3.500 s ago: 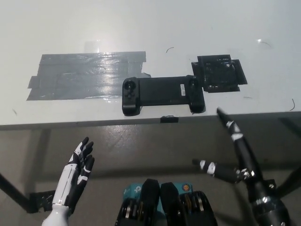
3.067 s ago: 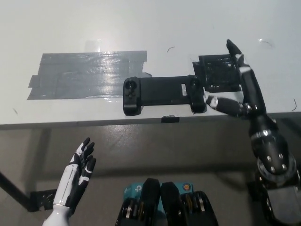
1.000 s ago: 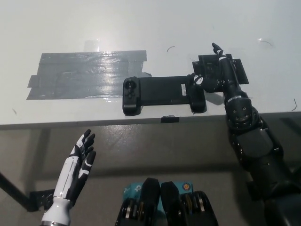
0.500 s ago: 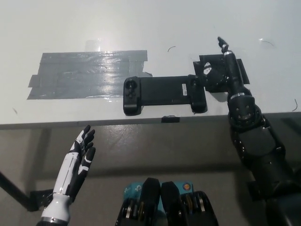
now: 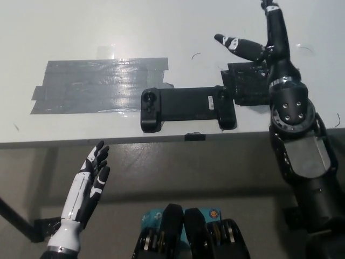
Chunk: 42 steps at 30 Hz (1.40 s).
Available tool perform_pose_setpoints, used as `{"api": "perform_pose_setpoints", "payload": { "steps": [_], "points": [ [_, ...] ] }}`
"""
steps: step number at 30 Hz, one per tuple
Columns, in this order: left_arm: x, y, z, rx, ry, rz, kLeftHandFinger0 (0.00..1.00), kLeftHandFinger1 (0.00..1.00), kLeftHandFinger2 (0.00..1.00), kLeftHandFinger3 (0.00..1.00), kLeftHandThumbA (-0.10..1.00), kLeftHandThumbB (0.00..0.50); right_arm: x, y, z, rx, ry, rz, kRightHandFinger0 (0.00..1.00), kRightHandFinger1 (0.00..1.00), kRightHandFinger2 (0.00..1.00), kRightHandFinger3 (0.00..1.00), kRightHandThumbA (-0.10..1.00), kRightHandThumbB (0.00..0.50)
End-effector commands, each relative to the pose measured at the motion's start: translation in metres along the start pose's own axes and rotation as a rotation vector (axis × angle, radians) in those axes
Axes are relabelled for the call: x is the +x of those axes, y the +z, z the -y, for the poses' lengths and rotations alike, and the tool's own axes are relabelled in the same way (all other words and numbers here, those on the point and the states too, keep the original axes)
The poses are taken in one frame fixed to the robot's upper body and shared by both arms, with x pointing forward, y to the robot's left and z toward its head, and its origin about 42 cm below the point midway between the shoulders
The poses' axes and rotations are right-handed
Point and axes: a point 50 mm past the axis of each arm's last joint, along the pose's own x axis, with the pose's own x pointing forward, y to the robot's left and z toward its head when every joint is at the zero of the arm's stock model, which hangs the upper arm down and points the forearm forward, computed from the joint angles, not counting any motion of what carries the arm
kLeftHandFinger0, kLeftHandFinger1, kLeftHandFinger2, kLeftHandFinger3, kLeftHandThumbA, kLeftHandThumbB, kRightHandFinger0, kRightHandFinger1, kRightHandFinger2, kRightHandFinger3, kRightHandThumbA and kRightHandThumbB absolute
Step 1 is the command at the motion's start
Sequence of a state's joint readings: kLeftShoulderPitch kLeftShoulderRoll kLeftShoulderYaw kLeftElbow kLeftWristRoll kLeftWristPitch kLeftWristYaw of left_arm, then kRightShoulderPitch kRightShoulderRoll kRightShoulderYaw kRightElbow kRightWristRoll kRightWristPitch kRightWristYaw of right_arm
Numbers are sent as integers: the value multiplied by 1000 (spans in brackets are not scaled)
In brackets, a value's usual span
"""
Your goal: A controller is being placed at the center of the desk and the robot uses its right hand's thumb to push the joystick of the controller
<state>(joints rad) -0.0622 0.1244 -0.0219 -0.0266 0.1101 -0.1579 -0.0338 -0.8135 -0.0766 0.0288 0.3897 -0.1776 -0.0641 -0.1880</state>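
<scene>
A black controller (image 5: 186, 107) lies flat near the front edge of the white desk (image 5: 161, 27), long side left to right, with a joystick (image 5: 150, 99) on its left grip and another on its right grip (image 5: 222, 96). My black right hand (image 5: 259, 40) is raised above and behind the controller's right end, open, thumb pointing left, touching nothing. My white left hand (image 5: 89, 183) rests open below the desk edge at the lower left.
A large patch of grey tape (image 5: 97, 86) covers the desk left of the controller. A black taped square (image 5: 250, 83) lies under my right arm. A small black clip (image 5: 194, 136) sits on the desk's front edge.
My right hand has lifted away from the controller's right grip and moved back and up over the desk. The controller has not shifted. My left hand stays put.
</scene>
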Motion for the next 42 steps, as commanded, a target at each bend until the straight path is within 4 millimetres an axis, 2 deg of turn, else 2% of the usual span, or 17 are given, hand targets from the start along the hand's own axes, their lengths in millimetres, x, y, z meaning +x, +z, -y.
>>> {"api": "perform_pose_setpoints", "payload": {
  "steps": [1, 3, 4, 5, 6, 7, 10, 11, 14, 16, 18, 20, 23, 25, 28, 29, 42],
  "points": [
    [14, 12, -7, 30, -12, 56, 1000, 1000, 1000, 1000, 918, 27, -38, 55, 1, 3, 60, 179, 1000, 1000, 1000, 1000, 1000, 169],
    [14, 12, -7, 30, -12, 56, 1000, 1000, 1000, 1000, 919, 28, -39, 56, 2, 3, 61, 176, 1000, 1000, 1000, 1000, 1000, 169],
    [13, 12, -8, 36, -11, 54, 1000, 1000, 1000, 1000, 920, 25, -76, 56, 1, -1, 95, 206, 1000, 1000, 1000, 1000, 1000, 162],
    [13, 12, -9, 37, -11, 54, 1000, 1000, 1000, 1000, 922, 23, -81, 56, 1, -1, 100, 208, 1000, 1000, 1000, 1000, 1000, 161],
    [12, 10, -7, 29, -10, 50, 1000, 1000, 1000, 1000, 921, 23, -111, 51, 0, 24, 124, 199, 1000, 1000, 1000, 1000, 1000, 155],
    [12, 10, -7, 26, -10, 49, 1000, 1000, 1000, 1000, 919, 22, -122, 49, 0, 30, 132, 187, 1000, 1000, 1000, 1000, 1000, 164],
    [12, 10, -7, 26, -10, 49, 1000, 1000, 1000, 1000, 915, 21, -125, 50, 0, 30, 135, 182, 1000, 1000, 1000, 1000, 1000, 163],
    [5, 6, -6, 16, -9, 34, 1000, 1000, 1000, 1000, 898, 13, -166, 32, -2, 20, 177, 123, 1000, 1000, 1000, 1000, 1000, 170],
    [1, 4, -5, 12, -9, 25, 1000, 1000, 1000, 1000, 886, 7, -189, 20, -2, 18, 200, 74, 1000, 1000, 1000, 1000, 1000, 182],
    [-4, 1, -4, 16, -13, 9, 1000, 1000, 1000, 1000, 889, 2, -209, 1, 2, 7, 206, 1, 1000, 1000, 1000, 1000, 1000, 158],
    [-4, 1, -4, 16, -13, 9, 1000, 1000, 1000, 1000, 891, 2, -210, 1, 2, 7, 207, 0, 1000, 1000, 1000, 1000, 1000, 157],
    [-11, -3, -3, 8, -6, -6, 1000, 1000, 1000, 1000, 886, 2, -228, -23, 5, 9, 198, -72, 1000, 1000, 1000, 1000, 1000, 177],
    [-12, -3, -3, 8, -6, -7, 1000, 1000, 1000, 1000, 883, 2, -229, -24, 5, 10, 198, -73, 1000, 1000, 1000, 1000, 1000, 177],
    [-20, -7, 1, -4, -9, -24, 1000, 1000, 1000, 1000, 866, 0, -244, -46, 4, 9, 222, -147, 1000, 1000, 1000, 1000, 1000, 177],
    [-20, -7, 1, -4, -9, -24, 1000, 1000, 1000, 1000, 863, 0, -244, -47, 4, 9, 222, -145, 1000, 1000, 1000, 1000, 1000, 176],
    [-24, -9, 0, -1, -6, -29, 1000, 1000, 1000, 1000, 856, 1, -254, -68, -1, 30, 253, -196, 1000, 1000, 1000, 1000, 1000, 171],
    [-25, -10, -1, 6, -3, -22, 1000, 1000, 1000, 1000, 861, 3, -260, -86, -2, 21, 273, -238, 1000, 1000, 1000, 1000, 1000, 197]
  ]
}}
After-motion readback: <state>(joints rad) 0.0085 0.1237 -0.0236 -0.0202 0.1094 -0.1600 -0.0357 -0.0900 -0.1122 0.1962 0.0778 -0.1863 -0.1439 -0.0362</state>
